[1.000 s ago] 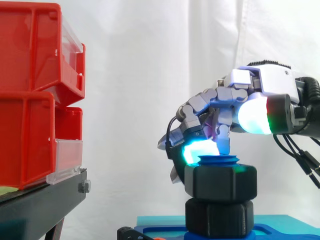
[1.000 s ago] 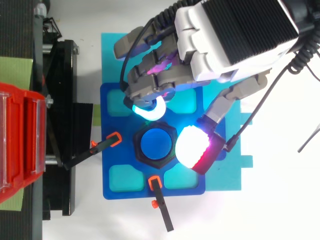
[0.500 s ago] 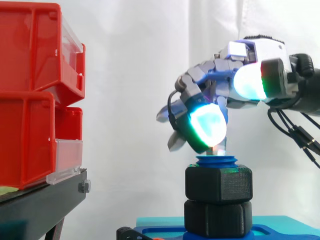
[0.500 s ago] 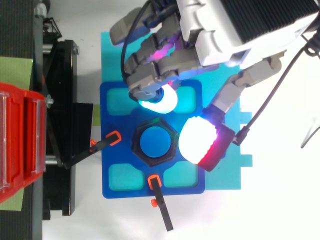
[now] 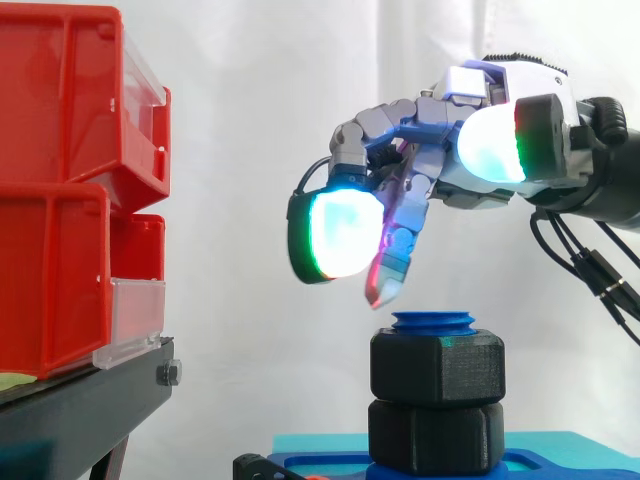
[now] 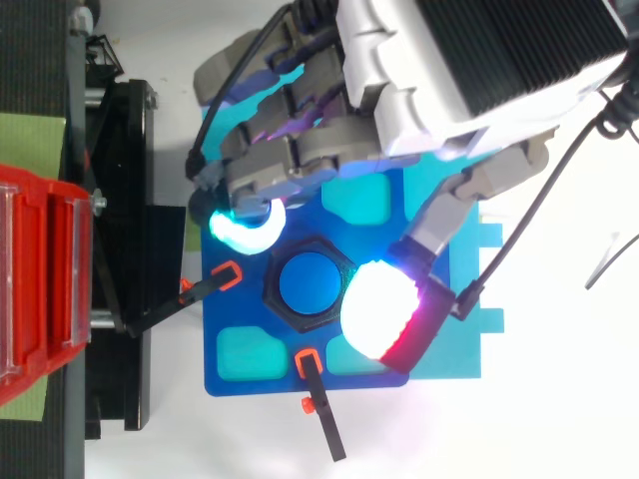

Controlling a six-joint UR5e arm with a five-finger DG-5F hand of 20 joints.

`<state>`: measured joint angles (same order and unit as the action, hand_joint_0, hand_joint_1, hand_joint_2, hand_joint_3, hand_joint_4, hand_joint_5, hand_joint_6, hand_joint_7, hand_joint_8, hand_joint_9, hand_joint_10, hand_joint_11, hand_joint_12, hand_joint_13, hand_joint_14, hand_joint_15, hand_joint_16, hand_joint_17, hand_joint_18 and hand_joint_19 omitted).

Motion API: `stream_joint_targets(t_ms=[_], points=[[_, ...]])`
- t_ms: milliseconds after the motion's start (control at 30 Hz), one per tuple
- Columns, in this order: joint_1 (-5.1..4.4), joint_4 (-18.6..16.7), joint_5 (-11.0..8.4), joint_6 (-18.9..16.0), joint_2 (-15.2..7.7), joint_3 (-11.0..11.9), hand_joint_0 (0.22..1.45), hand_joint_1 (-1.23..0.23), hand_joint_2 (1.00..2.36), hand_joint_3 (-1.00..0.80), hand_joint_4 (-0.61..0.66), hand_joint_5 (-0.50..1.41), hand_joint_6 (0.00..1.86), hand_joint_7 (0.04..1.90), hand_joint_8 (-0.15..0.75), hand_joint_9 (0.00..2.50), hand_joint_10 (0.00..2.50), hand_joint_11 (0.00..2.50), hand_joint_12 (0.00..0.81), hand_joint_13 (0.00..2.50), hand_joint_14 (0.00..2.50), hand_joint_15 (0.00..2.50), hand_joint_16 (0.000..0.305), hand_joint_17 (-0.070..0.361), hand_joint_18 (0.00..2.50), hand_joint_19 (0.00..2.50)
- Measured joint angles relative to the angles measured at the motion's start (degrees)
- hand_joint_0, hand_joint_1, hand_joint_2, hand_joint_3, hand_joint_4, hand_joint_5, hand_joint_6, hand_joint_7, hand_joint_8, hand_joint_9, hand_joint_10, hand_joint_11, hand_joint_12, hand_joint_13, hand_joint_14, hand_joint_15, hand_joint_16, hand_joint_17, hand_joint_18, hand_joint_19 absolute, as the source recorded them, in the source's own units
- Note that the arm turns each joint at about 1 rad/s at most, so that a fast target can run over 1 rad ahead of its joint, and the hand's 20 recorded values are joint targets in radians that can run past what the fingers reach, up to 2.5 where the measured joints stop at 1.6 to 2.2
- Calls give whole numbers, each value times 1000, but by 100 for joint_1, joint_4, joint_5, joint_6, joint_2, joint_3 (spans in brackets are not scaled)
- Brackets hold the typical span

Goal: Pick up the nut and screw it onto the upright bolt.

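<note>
We see hand [image 5: 470,175] above nut [image 5: 437,367], fingers [image 5: 345,235] apart, empty; nut maybe barely threaded on bolt [image 6: 308,284]; grip from 10 and 4 o'clock could slip.

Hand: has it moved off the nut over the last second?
Yes. In the side view the hand has risen from beside the upper nut to above the blue bolt.

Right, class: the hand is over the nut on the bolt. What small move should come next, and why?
Probably lower the hand and close its fingers round the nut. The hand hangs open above it, touching nothing, while the nut sits threaded on the blue bolt, whose top just pokes out. Turning needs a grip first.
</note>
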<state>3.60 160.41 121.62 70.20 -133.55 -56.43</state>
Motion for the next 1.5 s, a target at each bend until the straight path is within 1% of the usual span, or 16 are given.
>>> stream_joint_targets(t_ms=[67, 100, 167, 200, 233, 267, 300, 433, 600, 733, 833, 967, 1333, 1500], points=[[-54, -147, -70, -32, -2, -111, 509, -254, 1000, -500, 193, -133, 502, 773, 246, 941, 0, 0, 240, 688, 0, 0, 24, 55, 377, 0], [-77, -209, -93, -47, -3, -154, 506, -244, 1000, -500, 184, -136, 502, 738, 239, 869, 0, 0, 245, 636, 0, 0, 25, 57, 347, 0], [-123, -315, -135, -78, -3, -241, 505, -241, 1000, -500, 183, -138, 502, 716, 239, 850, 0, 0, 249, 611, 0, 0, 26, 59, 301, 0], [-141, -346, -149, -88, -3, -277, 502, -228, 1000, -500, 186, -136, 502, 680, 221, 726, 0, 0, 260, 497, 0, 0, 26, 59, 199, 0], [-157, -370, -164, -95, -4, -308, 498, -214, 1000, -500, 184, -134, 502, 672, 213, 675, 0, 0, 264, 442, 0, 0, 27, 61, 54, 0], [-175, -394, -187, -102, -4, -345, 495, -206, 1000, -500, 184, -133, 502, 669, 205, 630, 0, 0, 267, 412, 0, 0, 27, 61, 35, 0], [-187, -408, -204, -105, -4, -367, 493, -196, 1000, -500, 177, -132, 502, 662, 202, 580, 0, 0, 274, 322, 0, 0, 29, 64, 0, 0], [-218, -419, -237, -110, -3, -412, 484, -167, 1000, -500, 170, -138, 501, 641, 189, 472, 0, 0, 291, 206, 0, 0, 31, 71, 0, 0], [-226, -379, -240, -108, -4, -423, 481, -161, 1000, -500, 174, -146, 501, 645, 188, 435, 0, 0, 295, 177, 0, 0, 32, 73, 0, 0], [-227, -376, -249, -98, -4, -484, 482, -166, 1000, -500, 188, -136, 502, 713, 190, 432, 0, 0, 291, 189, 0, 0, 32, 72, 0, 0], [-228, -405, -245, -92, -4, -528, 487, -179, 1000, -500, 227, -110, 503, 840, 211, 462, 0, 0, 286, 220, 0, 0, 30, 68, 0, 0], [-227, -415, -236, -86, -4, -550, 493, -187, 1000, -500, 257, -92, 504, 931, 221, 494, 0, 0, 279, 269, 0, 0, 28, 63, 0, 0], [-198, -380, -220, -61, -4, -554, 507, -216, 1000, -500, 271, -54, 504, 1132, 239, 582, 0, 0, 269, 356, 0, 0, 24, 55, 0, 0], [-171, -361, -218, -28, -1, -554, 514, -228, 1000, -500, 239, -33, 504, 1240, 246, 643, 0, 0, 258, 411, 0, 0, 23, 52, 0, 0]])
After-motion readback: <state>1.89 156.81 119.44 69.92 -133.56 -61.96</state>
